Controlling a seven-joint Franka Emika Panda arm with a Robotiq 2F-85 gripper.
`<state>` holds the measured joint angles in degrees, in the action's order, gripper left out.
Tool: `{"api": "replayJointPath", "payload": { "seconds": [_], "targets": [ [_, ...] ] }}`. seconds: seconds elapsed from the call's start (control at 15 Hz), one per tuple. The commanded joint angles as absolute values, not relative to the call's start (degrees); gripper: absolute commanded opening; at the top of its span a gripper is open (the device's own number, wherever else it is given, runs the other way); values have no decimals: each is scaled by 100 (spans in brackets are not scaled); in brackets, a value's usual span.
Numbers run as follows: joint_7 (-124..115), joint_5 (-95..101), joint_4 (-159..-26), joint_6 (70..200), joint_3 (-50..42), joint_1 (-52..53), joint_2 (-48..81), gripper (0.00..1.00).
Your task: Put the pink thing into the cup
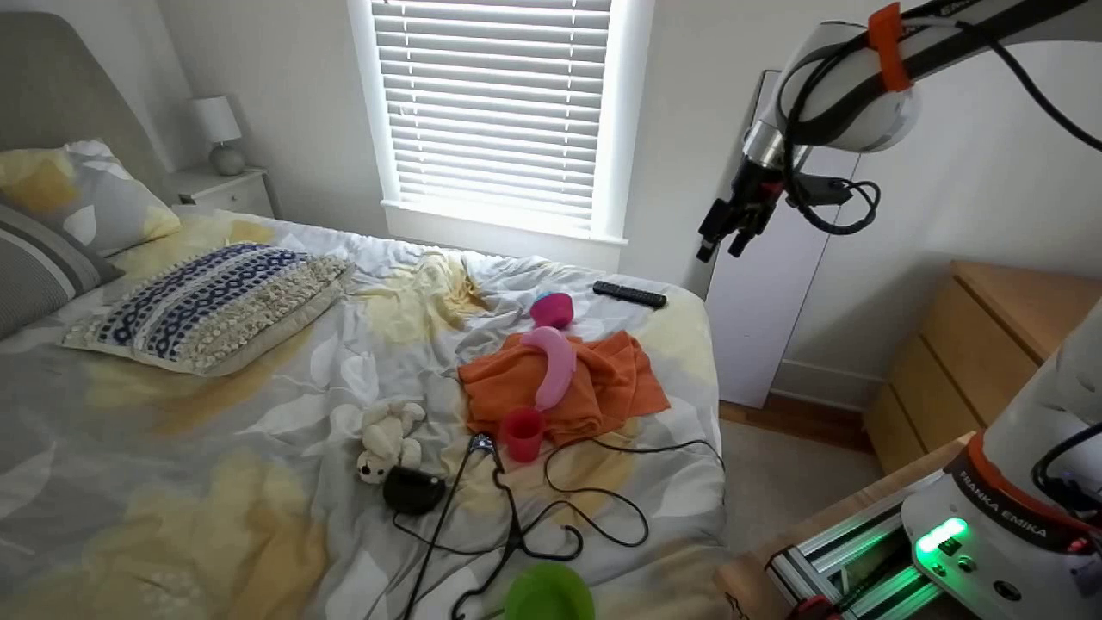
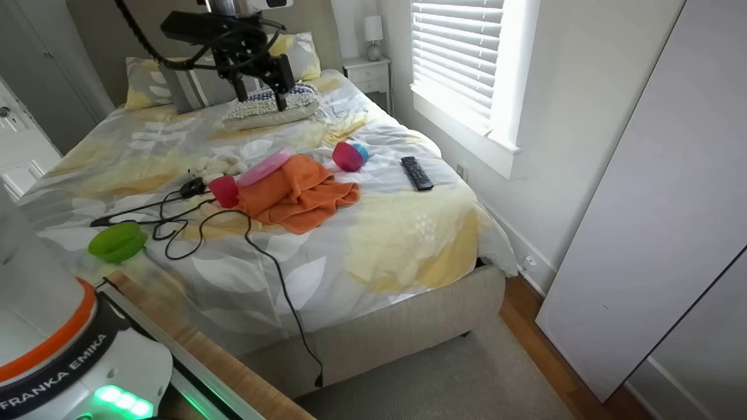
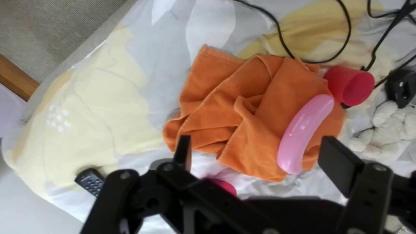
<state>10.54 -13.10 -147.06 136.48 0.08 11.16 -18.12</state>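
Note:
The pink thing is a curved, banana-shaped object (image 1: 558, 366). It lies on an orange cloth on the bed and shows in both exterior views (image 2: 265, 167) and in the wrist view (image 3: 300, 135). The red cup (image 1: 523, 435) lies tilted at the cloth's edge, close to one end of the pink thing. In the wrist view the cup (image 3: 349, 84) shows its open mouth; it also shows in an exterior view (image 2: 224, 191). My gripper (image 1: 721, 250) is open and empty, high above the bed. Its fingers are wide apart in the wrist view (image 3: 256, 143).
The orange cloth (image 1: 633, 379) is crumpled. A magenta and blue cup-like thing (image 2: 349, 156) and a remote (image 1: 629, 294) lie beyond it. A white plush toy (image 1: 392, 435), a black hanger and cable (image 1: 514, 534), and a green bowl (image 2: 118, 242) are also on the bed.

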Motion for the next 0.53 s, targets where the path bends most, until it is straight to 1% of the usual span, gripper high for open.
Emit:
{"api": "replayJointPath", "payload": {
  "seconds": [0.0,0.33,0.4,0.47],
  "targets": [
    [1080,-1902,-13579,13367,317,1451,-463,100],
    [371,-1469,-12440,12415,1035,1509,538,100],
    [594,-1389,-12325,12477,1113,1507,605,100],
    [626,-1585,-12725,12670,1101,1410,297,100]
  ]
}}
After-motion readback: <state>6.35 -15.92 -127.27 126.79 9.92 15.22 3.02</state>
